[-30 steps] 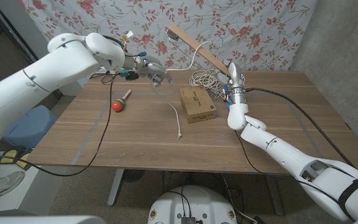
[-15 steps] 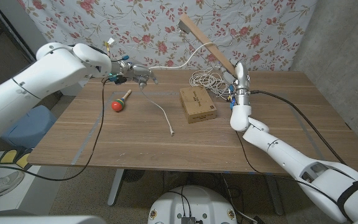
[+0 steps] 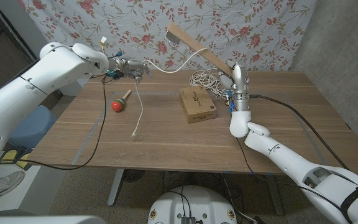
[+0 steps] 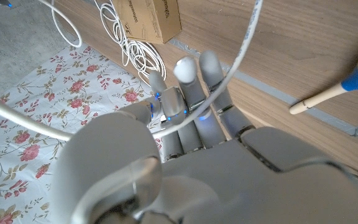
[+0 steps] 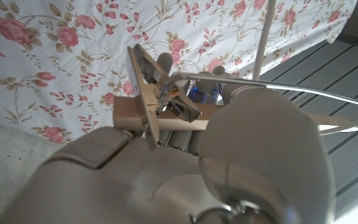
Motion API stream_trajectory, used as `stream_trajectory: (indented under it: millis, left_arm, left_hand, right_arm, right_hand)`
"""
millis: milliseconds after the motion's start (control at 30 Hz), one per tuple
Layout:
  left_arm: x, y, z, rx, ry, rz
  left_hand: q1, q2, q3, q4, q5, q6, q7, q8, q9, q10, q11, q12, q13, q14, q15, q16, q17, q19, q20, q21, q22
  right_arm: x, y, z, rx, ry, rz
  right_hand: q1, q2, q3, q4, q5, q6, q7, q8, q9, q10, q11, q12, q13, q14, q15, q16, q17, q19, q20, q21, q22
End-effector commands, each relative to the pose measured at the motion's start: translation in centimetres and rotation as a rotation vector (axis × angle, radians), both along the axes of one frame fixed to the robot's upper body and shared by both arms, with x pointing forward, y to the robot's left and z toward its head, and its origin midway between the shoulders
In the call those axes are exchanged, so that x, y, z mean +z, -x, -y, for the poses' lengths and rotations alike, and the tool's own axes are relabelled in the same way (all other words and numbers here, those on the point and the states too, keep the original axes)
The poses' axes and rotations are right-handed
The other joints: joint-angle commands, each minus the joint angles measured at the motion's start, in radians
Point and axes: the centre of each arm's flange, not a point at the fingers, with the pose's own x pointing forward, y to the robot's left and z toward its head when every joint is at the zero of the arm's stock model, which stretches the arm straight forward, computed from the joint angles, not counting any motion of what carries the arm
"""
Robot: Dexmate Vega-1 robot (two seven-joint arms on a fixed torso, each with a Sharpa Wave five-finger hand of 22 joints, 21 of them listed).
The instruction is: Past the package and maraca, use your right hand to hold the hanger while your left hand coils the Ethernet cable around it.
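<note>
From the head camera, your right hand [image 3: 237,79] is raised over the far right part of the bench [image 3: 278,134], its fingers grasping the wooden hanger [image 3: 194,46], which slants up toward the far left in the air. Your left hand [image 3: 131,66] is lifted near the far left edge, fingers closed on the white Ethernet cable [image 3: 138,102]; one stretch arcs across to the hanger, the loose end hangs down to the bench. The maraca [image 3: 120,101] lies toward the left, the cardboard package [image 3: 197,104] mid-bench, coiled cable just behind it. Your left wrist camera shows fingers [image 4: 188,93] curled over the cable. Your right wrist camera shows the hanger clamped in your fingers [image 5: 166,102].
</note>
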Motion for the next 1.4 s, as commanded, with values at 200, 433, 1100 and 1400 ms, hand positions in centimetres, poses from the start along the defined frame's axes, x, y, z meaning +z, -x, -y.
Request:
stream_trajectory:
  millis: [200,433,1100,1400]
  left_arm:
    - [4.9,-4.6,4.6,-0.086,-0.050,0.021]
    - [7.4,-4.5,6.1,-0.112,-0.080,0.049]
    - [13.2,-1.0,8.3,-0.171,0.026,0.171]
    - [14.3,0.5,9.6,-0.275,0.071,0.169]
  left_hand:
    - [-0.001,0.015,0.004,0.010,0.009,0.064,0.069,0.013,0.001,-0.045,-0.050,0.017,0.005,-0.005,-0.006,0.016,0.007,0.010,-0.010,-0.001,0.003]
    - [-0.001,0.016,0.007,0.013,0.013,0.059,0.070,0.024,0.013,-0.035,-0.049,0.025,0.004,0.001,-0.008,0.029,0.008,0.021,-0.014,0.003,0.009]
    - [-0.005,0.026,0.020,0.019,0.018,0.058,0.089,0.086,0.072,0.006,-0.049,0.031,0.004,0.034,-0.012,0.084,0.009,0.083,-0.041,0.004,0.031]
    - [-0.004,0.028,0.026,0.018,0.018,0.055,0.090,0.093,0.071,0.008,-0.048,0.032,0.004,0.038,-0.013,0.094,0.007,0.094,-0.046,0.003,0.033]
  right_arm:
    - [-1.7,1.7,-3.4,-0.031,0.245,0.106]
    - [-2.8,1.0,-4.6,-0.034,0.324,0.078]
    - [-4.6,-2.5,-5.7,-0.094,0.443,-0.020]
    - [-4.2,-4.5,-6.1,-0.140,0.470,-0.074]
  right_hand:
    - [-0.111,0.135,0.001,0.004,0.002,0.002,0.004,0.003,0.002,0.000,-0.004,0.004,0.009,-0.007,-0.076,0.004,0.003,-0.002,-0.098,-0.006,0.001]
    - [-0.112,0.135,0.001,0.004,0.003,0.002,0.003,0.003,0.003,-0.002,-0.005,0.006,0.013,-0.008,-0.076,0.004,0.004,-0.002,-0.100,-0.008,0.000]
    - [-0.112,0.134,-0.002,0.003,0.006,0.003,0.000,0.003,0.003,0.002,-0.004,0.001,0.004,-0.009,-0.076,0.004,0.004,-0.003,-0.100,-0.015,0.001]
    - [-0.111,0.135,-0.003,0.003,0.007,0.003,0.001,0.002,0.000,0.003,-0.006,0.002,0.005,-0.011,-0.076,0.004,0.003,-0.004,-0.098,-0.017,0.001]
